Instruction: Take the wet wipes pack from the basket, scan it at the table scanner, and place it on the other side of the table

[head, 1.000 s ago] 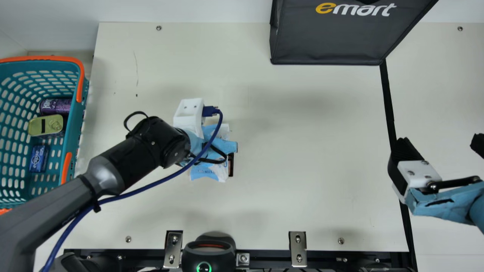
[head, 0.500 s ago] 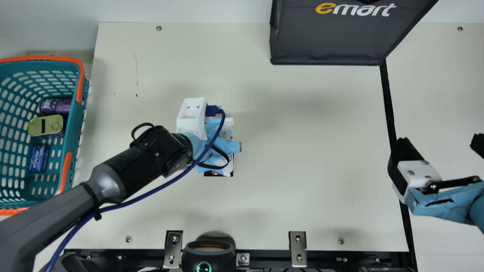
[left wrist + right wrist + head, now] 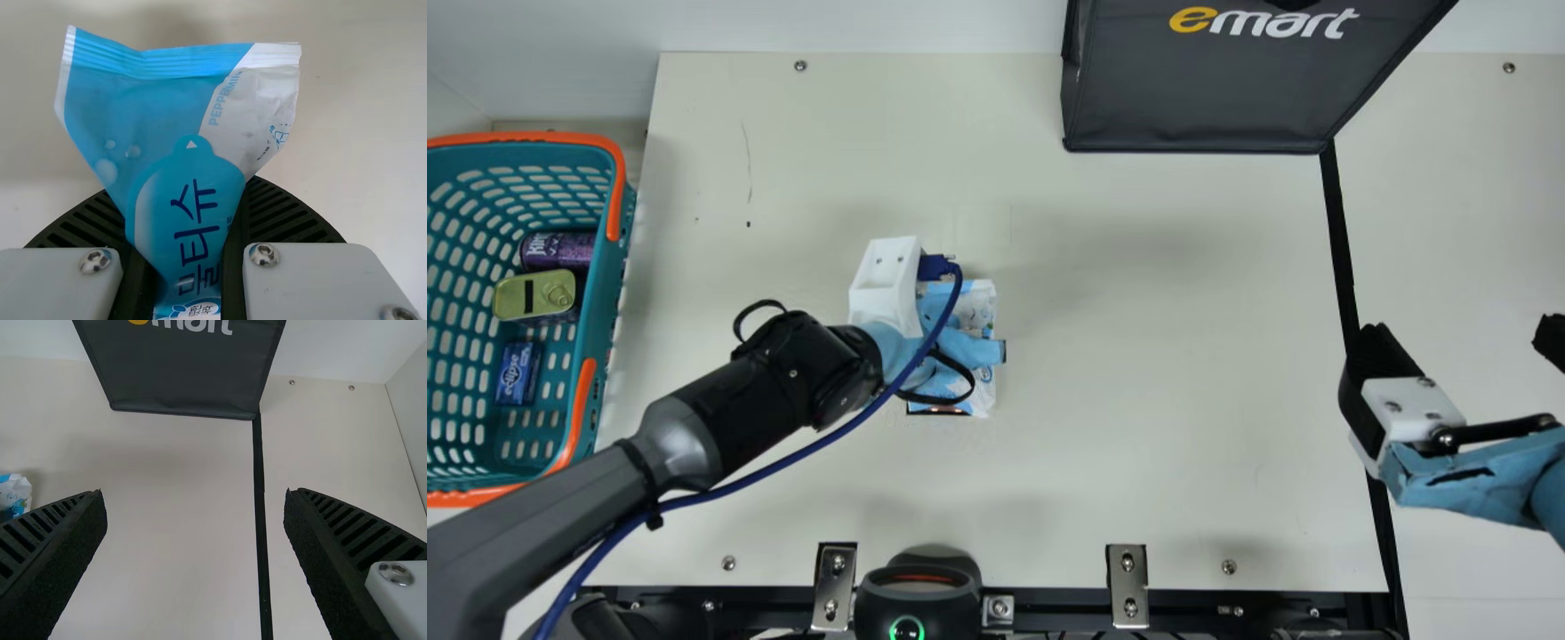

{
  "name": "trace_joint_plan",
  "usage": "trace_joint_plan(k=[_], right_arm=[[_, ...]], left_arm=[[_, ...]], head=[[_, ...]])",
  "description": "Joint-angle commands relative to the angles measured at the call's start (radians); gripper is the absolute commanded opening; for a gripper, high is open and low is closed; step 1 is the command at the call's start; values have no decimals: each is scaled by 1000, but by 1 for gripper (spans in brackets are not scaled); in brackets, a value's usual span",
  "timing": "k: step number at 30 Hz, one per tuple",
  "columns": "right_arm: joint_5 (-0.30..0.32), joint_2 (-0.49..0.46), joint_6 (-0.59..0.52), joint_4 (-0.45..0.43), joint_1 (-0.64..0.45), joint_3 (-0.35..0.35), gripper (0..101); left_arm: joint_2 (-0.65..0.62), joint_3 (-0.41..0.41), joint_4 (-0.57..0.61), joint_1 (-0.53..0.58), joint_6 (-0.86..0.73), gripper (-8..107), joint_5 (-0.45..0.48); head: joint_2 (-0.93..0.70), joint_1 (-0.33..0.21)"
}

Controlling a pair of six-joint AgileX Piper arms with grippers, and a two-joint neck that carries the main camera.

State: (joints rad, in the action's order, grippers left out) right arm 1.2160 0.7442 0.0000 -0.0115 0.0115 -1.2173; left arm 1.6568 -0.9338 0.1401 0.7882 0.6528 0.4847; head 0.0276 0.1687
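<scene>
Left hand (image 3: 183, 267): pinching the wet wipes pack (image 3: 180, 100), its film gathered between the fingers, sealed end free. Pack is over a dark panel (image 3: 935, 412) on the bench (image 3: 1138, 382), judged to be the scanner; the grip presumably leaves the barcode exposed to it. Right hand (image 3: 193, 497): fingers spread, at the bench's right side, likely kept clear. Main view establishes position over the panel; left wrist view details grip and printed face.

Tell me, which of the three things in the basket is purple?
It's the can lying on its side in the basket. The tin right beside it is gold, and the little box is blue.
</scene>
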Motion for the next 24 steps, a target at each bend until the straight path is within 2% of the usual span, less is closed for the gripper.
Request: trace_joint_plan(k=[1,13,24], right_arm=[[0,0,0,0,0,0,95],[0,0,0,0,0,0,95],[0,0,0,0,0,0,95]], left_arm=[[0,3,34,-1,-25,-8,-9],[-14,38,182,-29,-151,-8,-22],[-45,38,287,-61,-242,-8,90]], head=[[0,-30],[0,-30],[0,-30]])
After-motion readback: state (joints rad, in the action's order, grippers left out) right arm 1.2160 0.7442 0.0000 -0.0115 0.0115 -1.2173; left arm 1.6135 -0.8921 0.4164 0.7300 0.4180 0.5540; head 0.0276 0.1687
